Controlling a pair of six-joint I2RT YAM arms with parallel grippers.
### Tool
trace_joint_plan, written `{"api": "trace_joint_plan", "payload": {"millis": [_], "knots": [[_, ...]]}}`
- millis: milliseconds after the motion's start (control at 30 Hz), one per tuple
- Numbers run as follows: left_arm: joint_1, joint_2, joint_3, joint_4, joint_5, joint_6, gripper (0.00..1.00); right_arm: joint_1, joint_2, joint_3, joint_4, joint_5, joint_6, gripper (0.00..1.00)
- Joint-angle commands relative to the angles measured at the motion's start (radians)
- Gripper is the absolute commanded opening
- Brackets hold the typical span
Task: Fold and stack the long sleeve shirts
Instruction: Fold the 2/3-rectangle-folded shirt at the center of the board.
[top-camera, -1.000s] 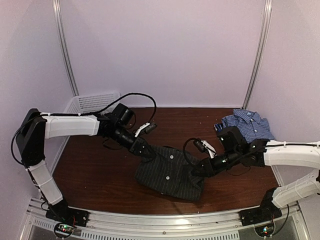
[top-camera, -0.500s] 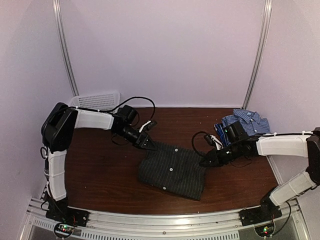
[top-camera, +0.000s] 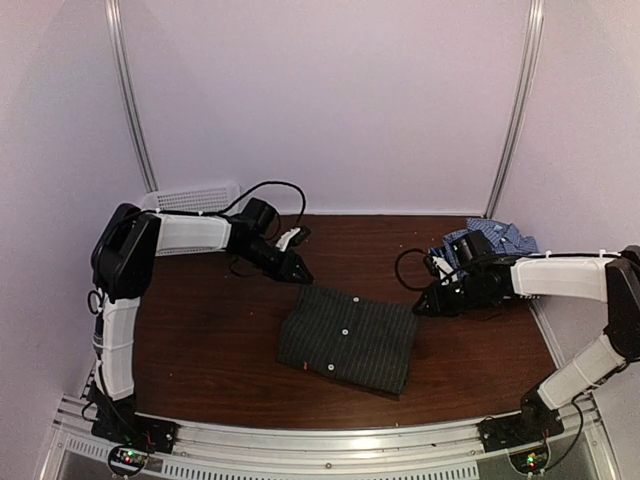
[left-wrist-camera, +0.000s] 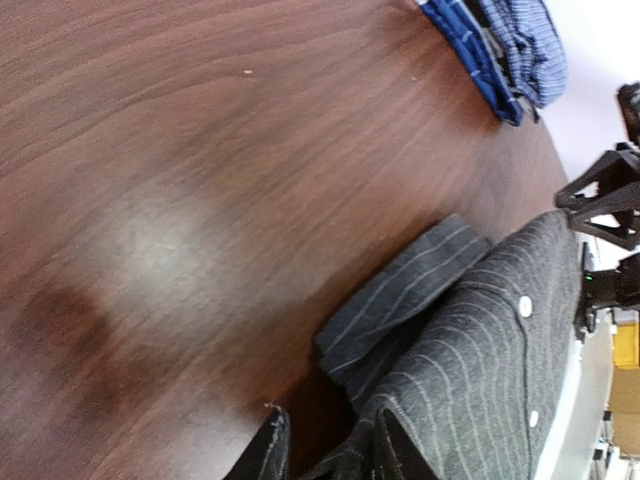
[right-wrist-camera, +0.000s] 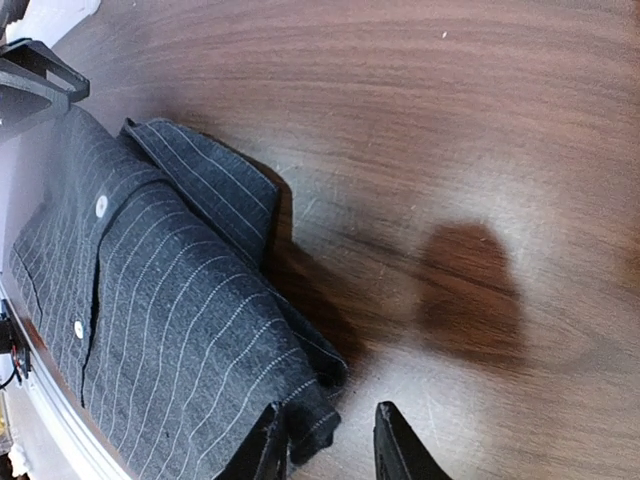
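1. My left gripper (top-camera: 298, 273) sits low at the far left corner of the black shirt (top-camera: 348, 338), and my right gripper (top-camera: 424, 304) sits at its far right corner. I judge that one hand on each corner keeps the far edge straight and the fold square.
2. My left fingers (left-wrist-camera: 272, 448) are spread apart and clamp nothing. The shirt's corner lies loose in the gap between them.
3. My right fingers (right-wrist-camera: 392, 440) are spread the same way. The other corner rests between them, flat on the table (top-camera: 200, 330) and not pinched.
4. The black shirt lies in the middle of the table, a little toward the front. It is well apart from the blue shirt (top-camera: 497, 240) at the far right. I judge that is where the stack belongs, so this one has yet to be carried over.
5. The black shirt is a flat, nearly rectangular packet with its front up.
6. It is dark cloth with fine light pinstripes and a line of pale buttons (top-camera: 344, 331) across it.
7. A narrow striped flap (right-wrist-camera: 215, 185) pokes out from under the far edge, so the fold is not fully tidy.
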Motion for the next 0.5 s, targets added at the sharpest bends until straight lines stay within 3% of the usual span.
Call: {"api": "trace_joint_plan", "payload": {"millis": [0,233,467], "knots": [[0.009,-0.118,-0.042,0.003,-0.255,-0.023,0.3,0.001,-0.121,0.026,-0.041,0.147,0.0,0.32],[-0.074,-0.373,-0.279,0.216,-0.289,-0.066,0.3,0.12,-0.237,0.0,0.039,0.138,0.046,0.36],[-0.231,-0.455,-0.497,0.51,-0.243,-0.175,0.3,0.197,-0.121,-0.062,0.243,-0.002,0.104,0.36]]}}
